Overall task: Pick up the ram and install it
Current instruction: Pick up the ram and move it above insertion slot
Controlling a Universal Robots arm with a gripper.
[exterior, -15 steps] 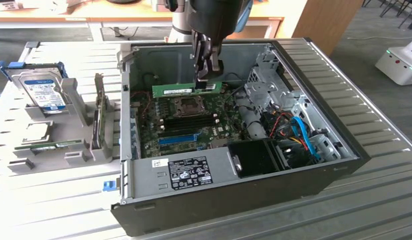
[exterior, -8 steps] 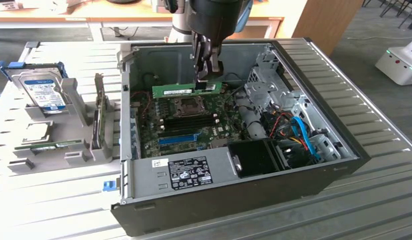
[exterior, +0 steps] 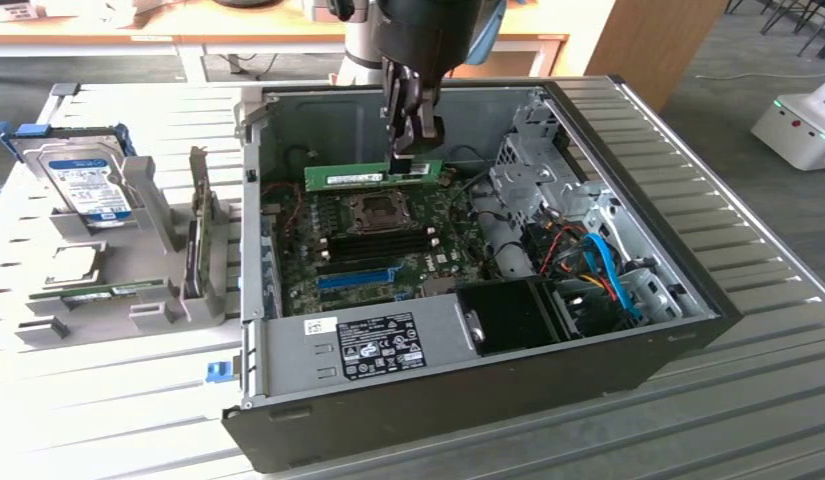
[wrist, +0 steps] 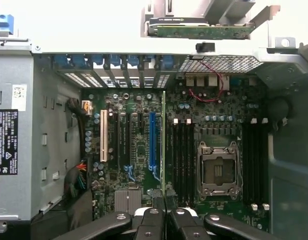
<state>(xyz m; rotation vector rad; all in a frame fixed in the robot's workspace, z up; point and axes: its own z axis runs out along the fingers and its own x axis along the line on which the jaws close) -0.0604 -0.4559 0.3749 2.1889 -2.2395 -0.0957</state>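
**Exterior view**

The ram (exterior: 365, 176) is held by the gripper (exterior: 408, 156) inside the open computer case (exterior: 519, 400). The case stands near the middle of the tabletop (exterior: 759, 380). The jaws are clenched on the stick's upper edge, close to its end at the exterior view's right.

The stick is carried level and on edge, clear of the motherboard (exterior: 426, 265). It hangs above the CPU socket (exterior: 379, 212), on the side of the case nearest the tabletop's far edge.

It is seen as a long, thin green board with 2 white labels and a row of dark chips. Its contact edge cannot be made out.

The pick-up is judged complete, and positioning over the board is judged to be the step in hand. The stick is not yet seated.

**Wrist view**

The ram (wrist: 164, 145) is seen edge-on as 1 thin green line running out from the gripper (wrist: 164, 200). It lies between the blue expansion slot (wrist: 152, 140) and the nearer of 2 banks of black memory slots (wrist: 181, 160). That bank sits beside the CPU socket (wrist: 217, 170). The stick appears parallel to the slots.

Installation is judged to call for the following:

- The lower edge is to be centred over 1 memory slot.
- The stick is to be kept parallel and upright.
- Pressure is to be applied straight down.

The state of the slot latches cannot be told.
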